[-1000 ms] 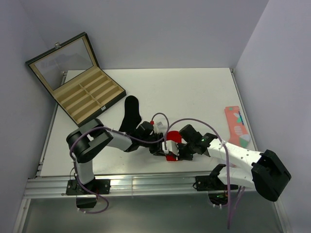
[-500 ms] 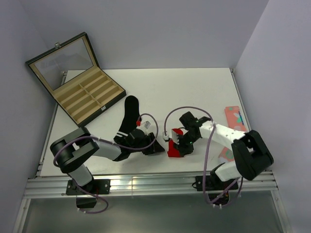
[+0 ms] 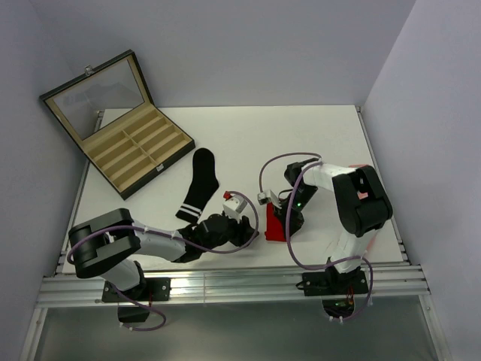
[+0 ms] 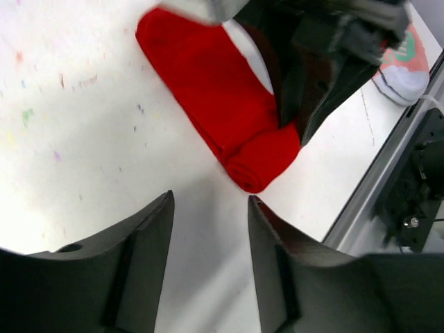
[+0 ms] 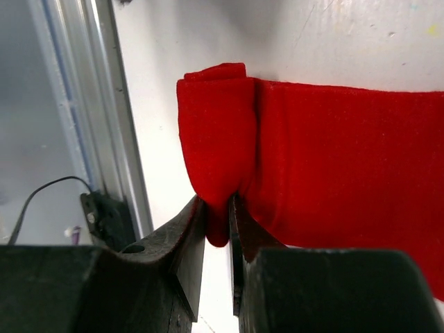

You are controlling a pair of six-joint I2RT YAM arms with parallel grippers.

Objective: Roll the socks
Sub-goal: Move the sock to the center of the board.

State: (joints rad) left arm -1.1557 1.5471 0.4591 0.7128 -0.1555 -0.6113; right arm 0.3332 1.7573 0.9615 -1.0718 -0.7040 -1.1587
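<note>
- The right gripper (image 5: 216, 223) pinches a fold at the rolled end of the red sock (image 5: 333, 159), jaws nearly together on the cloth; the sock lies near the front edge of the white table (image 3: 301, 135)
- The left gripper (image 4: 208, 229) stands open and holds nothing, just short of that roll
- The black sock (image 3: 199, 183) lies flat farther back on the left; a pink sock (image 4: 406, 59) lies beyond the right gripper; an open case (image 3: 135, 147) sits at the far left corner
</note>
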